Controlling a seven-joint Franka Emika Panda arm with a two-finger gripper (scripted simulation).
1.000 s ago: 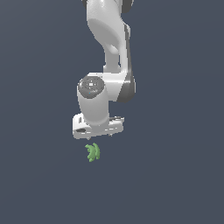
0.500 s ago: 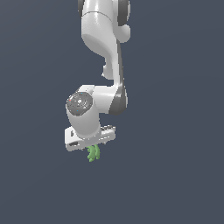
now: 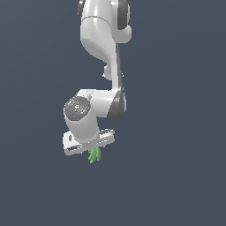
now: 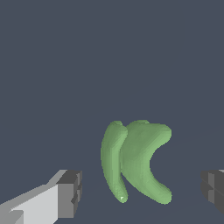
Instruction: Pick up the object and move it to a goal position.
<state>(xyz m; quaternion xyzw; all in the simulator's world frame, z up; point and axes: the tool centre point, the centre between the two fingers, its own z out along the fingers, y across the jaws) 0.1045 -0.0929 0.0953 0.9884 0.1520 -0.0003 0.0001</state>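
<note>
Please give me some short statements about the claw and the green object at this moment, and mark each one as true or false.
1. The claw is open, with a finger on each side of the green object. True.
2. The fingers already press on the green object. False: in the wrist view a gap shows between each finger and the object.
3. The green object is bigger than the claw. False: in the exterior view the green object is much smaller than the white hand above it.
4. The green object has curved lobes. True.
5. A second object lies beside the green one. False: only one object is in view.
</note>
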